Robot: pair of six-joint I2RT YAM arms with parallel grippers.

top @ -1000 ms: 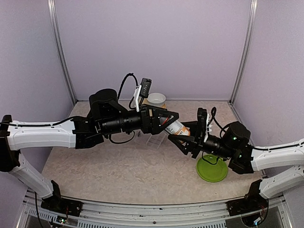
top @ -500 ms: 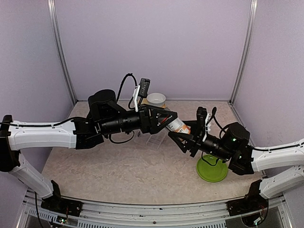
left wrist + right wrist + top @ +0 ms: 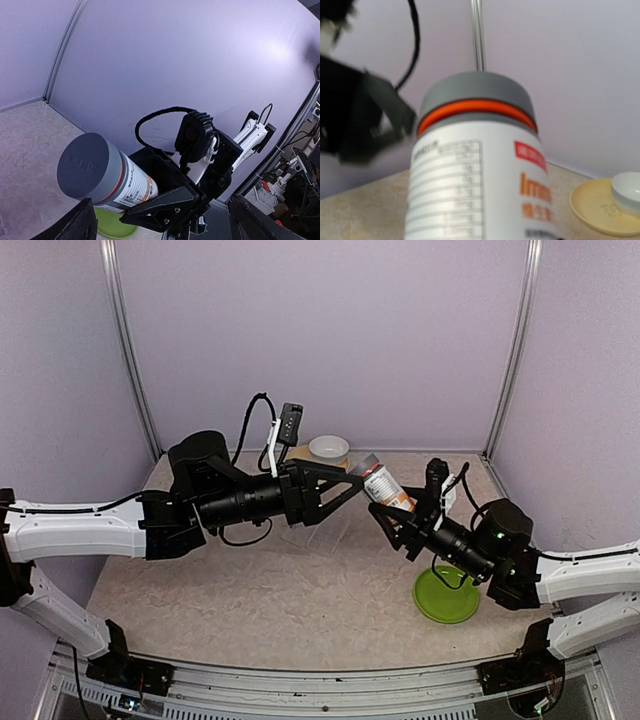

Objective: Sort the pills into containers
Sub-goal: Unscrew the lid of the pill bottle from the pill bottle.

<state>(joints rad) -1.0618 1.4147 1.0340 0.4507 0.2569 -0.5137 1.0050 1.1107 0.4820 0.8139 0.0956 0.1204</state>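
Your right fingers [image 3: 398, 523] pinch the bottle [image 3: 385, 488] aloft, left fingers [image 3: 335, 478] spread beside its grey cap [image 3: 85, 162]. Looks light, stiff, slick: grip the cap's rim. Clear pill box [image 3: 325, 530] lies on desk [image 3: 200, 590] underneath.

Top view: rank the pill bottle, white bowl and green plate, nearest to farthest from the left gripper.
1. pill bottle, right at the left gripper's fingertips.
2. white bowl, just behind, at the back.
3. green plate, far off on the right.
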